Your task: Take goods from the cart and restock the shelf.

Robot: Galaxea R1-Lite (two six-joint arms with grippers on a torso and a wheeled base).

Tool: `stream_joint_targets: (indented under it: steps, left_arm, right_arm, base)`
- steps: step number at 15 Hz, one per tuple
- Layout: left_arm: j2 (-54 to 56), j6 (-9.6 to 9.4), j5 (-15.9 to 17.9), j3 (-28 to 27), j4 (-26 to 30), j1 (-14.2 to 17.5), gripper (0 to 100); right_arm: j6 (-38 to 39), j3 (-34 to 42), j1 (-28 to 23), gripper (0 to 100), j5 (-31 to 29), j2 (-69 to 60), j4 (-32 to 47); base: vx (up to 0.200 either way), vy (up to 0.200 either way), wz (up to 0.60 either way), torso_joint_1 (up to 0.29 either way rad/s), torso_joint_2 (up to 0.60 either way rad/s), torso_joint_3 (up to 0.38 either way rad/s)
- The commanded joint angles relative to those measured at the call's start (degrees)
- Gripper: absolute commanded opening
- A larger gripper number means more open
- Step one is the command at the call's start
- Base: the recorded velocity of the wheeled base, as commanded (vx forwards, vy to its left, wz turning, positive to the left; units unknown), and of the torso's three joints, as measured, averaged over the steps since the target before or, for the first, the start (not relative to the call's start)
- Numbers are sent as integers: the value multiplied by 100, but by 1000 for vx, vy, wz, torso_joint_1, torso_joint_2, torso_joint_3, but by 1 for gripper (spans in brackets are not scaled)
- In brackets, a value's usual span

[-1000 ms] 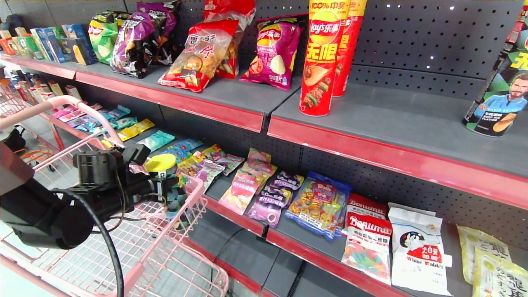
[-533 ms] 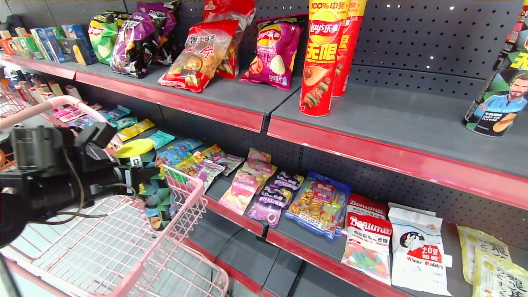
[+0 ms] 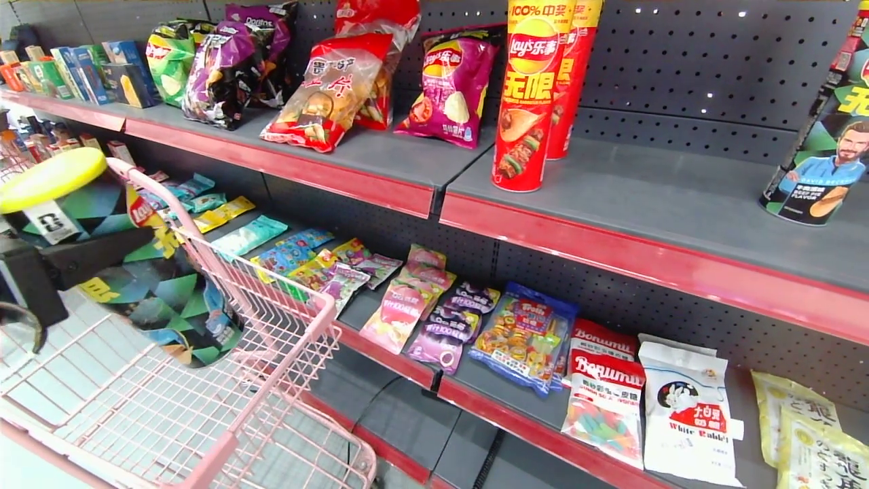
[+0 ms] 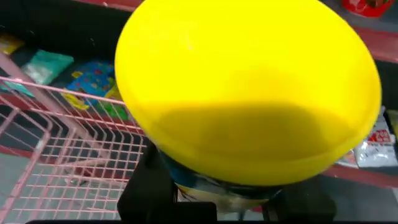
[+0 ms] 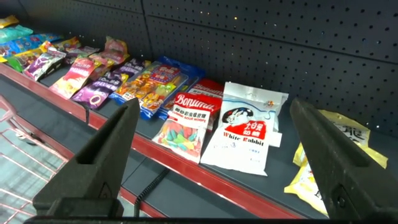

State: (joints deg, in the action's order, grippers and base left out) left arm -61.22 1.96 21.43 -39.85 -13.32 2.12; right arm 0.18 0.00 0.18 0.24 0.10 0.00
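Canister of chips, tall, black-and-green card with a yellow plastic lid (image 3: 153, 278), hangs tilted above the pink wire cart (image 3: 293, 319), clamped in the left gripper (image 3: 85, 257). The cart's rim stands between it and the grey, red-edged shelf (image 3: 611, 197). The right gripper (image 5: 214, 109), fingers apart, hovers near bright candy bags (image 5: 186, 127).

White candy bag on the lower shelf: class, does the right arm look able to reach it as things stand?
Probably yes: the right gripper is open and faces the white candy bag, with nothing between them.
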Motion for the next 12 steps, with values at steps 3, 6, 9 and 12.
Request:
stream_joint_targets:
  steps: [3,6,9,12]
  left_arm:
    - [1077,-29,-297,320,23,8,0]
    - [1622,-161,-473,944,14,8,0]
    - [1877,-223,-816,1269,23,8,0]
    - [1930,-275,-1071,1331,23,16,0]
  right_arm:
    - [-1,0,-1,100,2,-1,-9]
    - [-1,0,-9,100,2,-1,0]
    - [-1,0,-9,100,2,-1,0]
    - [-1,0,-1,100,2,-1,-9]
  base:
    - [0,0,0,0,0,0]
    - [0,0,0,92,-326,-220]
    - [0,0,0,159,-496,-326]
    - [0,0,0,189,-535,-344]
